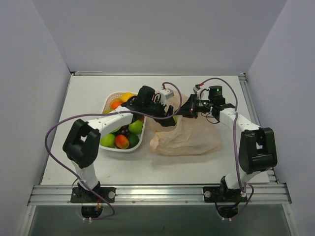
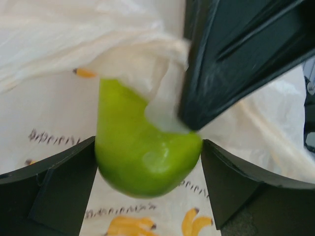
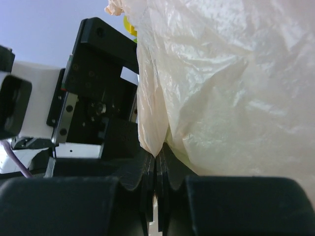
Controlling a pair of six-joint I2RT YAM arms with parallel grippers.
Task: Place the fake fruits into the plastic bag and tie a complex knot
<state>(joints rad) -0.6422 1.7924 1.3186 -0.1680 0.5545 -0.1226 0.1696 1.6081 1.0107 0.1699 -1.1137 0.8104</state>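
Observation:
The pale plastic bag (image 1: 189, 138) lies right of the basket, its mouth lifted between the two grippers. My right gripper (image 1: 190, 112) (image 3: 156, 160) is shut on a pinched fold of the bag's edge (image 3: 152, 132). My left gripper (image 1: 170, 118) (image 2: 147, 147) hangs over the bag mouth with its jaws spread wide. A green pear (image 2: 142, 157), one of the fake fruits, fills the gap between the fingertips (image 2: 54, 191) above the banana-printed bag (image 2: 49, 113). The other fake fruits sit in the basket: green apples (image 1: 136, 127), a mango (image 1: 122, 141), an orange (image 1: 116, 104).
The white lattice basket (image 1: 129, 151) stands left of the bag, under the left arm. The right gripper's black finger (image 2: 236, 54) crosses the upper right of the left wrist view. A small white box (image 1: 166, 93) sits on the left gripper. Walls enclose the table.

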